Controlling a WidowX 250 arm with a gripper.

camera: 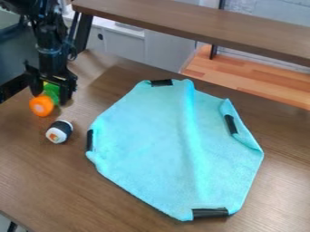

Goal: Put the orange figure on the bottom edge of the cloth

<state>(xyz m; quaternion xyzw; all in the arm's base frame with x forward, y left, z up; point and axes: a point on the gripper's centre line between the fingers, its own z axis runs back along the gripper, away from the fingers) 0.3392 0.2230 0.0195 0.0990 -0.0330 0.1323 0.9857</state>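
So the orange figure is at the gripper, near the desk's left edge; can't be told if it's clasped. Should be snugly gripped before any lift, tbh.

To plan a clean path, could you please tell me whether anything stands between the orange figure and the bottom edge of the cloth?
The black-and-white roll sits near the orange figure, close to the direct line toward the cloth's bottom edge; nothing else visible stands between them.
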